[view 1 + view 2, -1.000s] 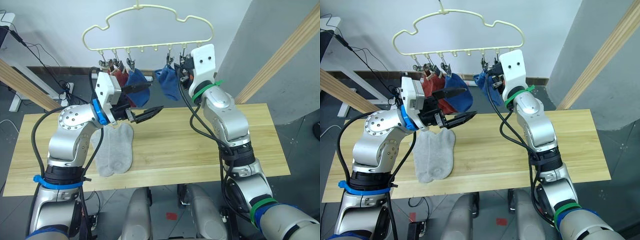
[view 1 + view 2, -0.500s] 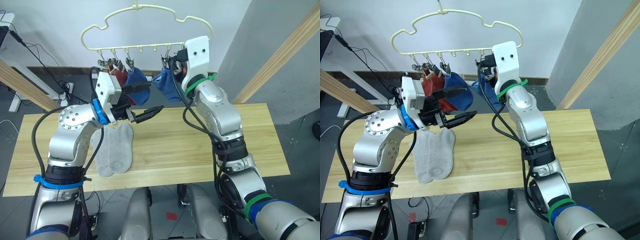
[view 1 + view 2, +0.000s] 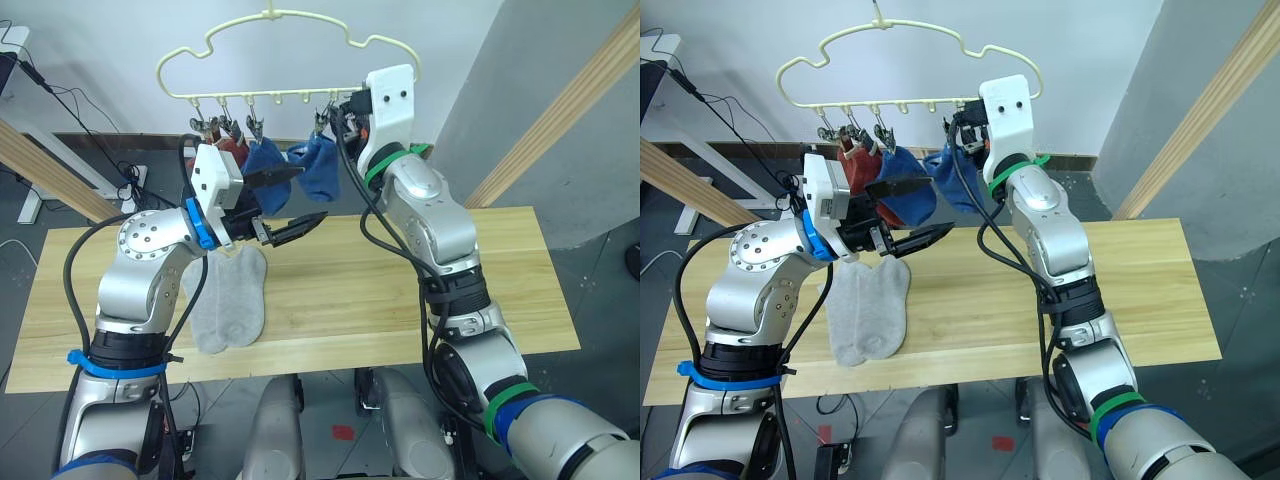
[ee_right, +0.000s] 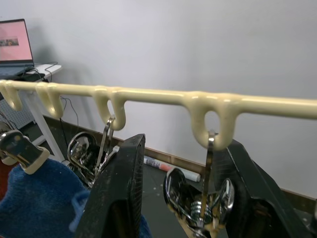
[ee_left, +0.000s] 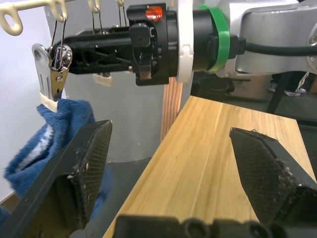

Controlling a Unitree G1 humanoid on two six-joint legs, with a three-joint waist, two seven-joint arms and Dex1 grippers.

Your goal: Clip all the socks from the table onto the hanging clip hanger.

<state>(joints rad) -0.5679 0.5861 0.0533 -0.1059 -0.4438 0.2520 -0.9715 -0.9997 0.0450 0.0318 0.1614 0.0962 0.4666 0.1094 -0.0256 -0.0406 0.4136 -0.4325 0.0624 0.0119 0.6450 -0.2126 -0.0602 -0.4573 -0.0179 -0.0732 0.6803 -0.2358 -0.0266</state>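
The two light grey socks [image 3: 232, 296] left to hang lie side by side on the worktop [image 3: 330, 290] toward its left end, long axes running from the near edge toward the far edge, toes nearest the robot. The left pincer [image 3: 292, 204] hangs in the air above the worktop just past their cuff ends, its black fingers spread wide and holding nothing; the socks are below it and a little nearer the robot, so this arm looks clearly the better placed to come down on them. The right pincer [image 4: 174, 196] is raised well above the far edge at the bottom bar of the clip hanger [image 3: 283, 42], its two fingers apart on either side of a metal clip [image 4: 200, 201] that hangs from one loop of the bar, with no sock between them. Beside it a blue sock [image 3: 319, 164] hangs clipped, another blue sock [image 3: 264, 163] next to that, and two rust red socks [image 3: 229, 152] bunched at the left clips. My reading is that four socks are up and the grey pair is the remaining work, but the coming move turns on the right arm working at the clip on the hanger bar while the left arm stays still.
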